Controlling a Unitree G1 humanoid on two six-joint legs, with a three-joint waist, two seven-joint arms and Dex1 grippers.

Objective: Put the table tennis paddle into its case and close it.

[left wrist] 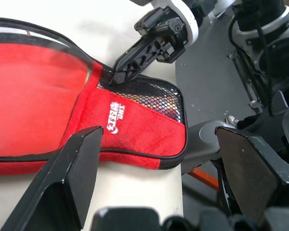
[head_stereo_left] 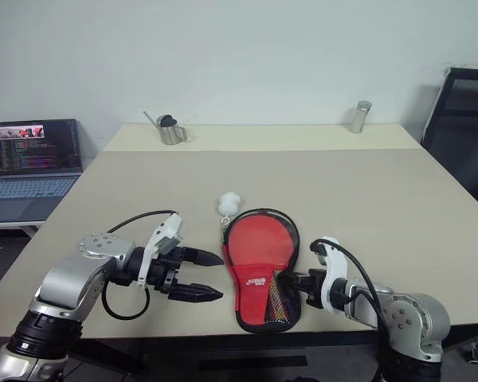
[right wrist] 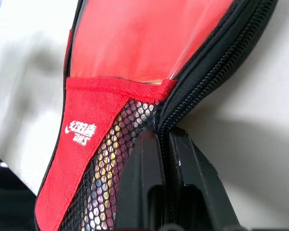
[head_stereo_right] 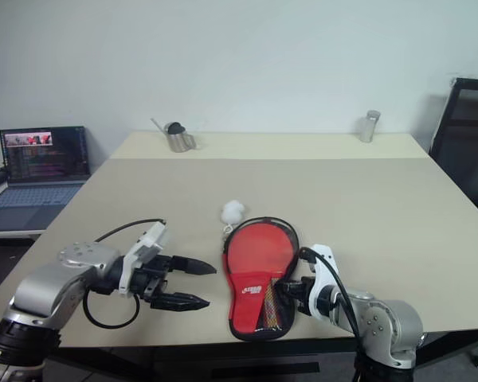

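1. I am holding my right gripper [head_stereo_left: 293, 280] pinched shut on the black zipper edge of the case [head_stereo_left: 259, 267], on the side of its narrow handle end nearest me; the right wrist view is showing both fingers pressed together around that zip trim beside the black mesh.
2. I am keeping my left gripper [head_stereo_left: 211, 276] spread wide and holding nothing, hovering just beside the case on its other side, fingertips aimed across toward it but apart from the fabric.
3. The case is lying flat between my two grippers, logo side up, its long axis running away from me: the round end far, the mesh handle end near the table edge [head_stereo_left: 183, 330].
4. The table tennis paddle [left wrist: 33, 106] is sitting inside the case; its red face is showing through the clear window on top, and its handle is hidden behind the mesh pocket.
5. I judge the loading done and the closing under way: the zip is still looking parted along the edge I am gripping, so my right gripper is the nearer one for the pull, which would need to follow the rim, while my left could press down to steady the case.
6. Counting: one paddle, one case, one white ball [head_stereo_left: 229, 204] just beyond the round end, one metal cup and one clear glass at the far table edge, one laptop [head_stereo_left: 32, 163] off to my left.
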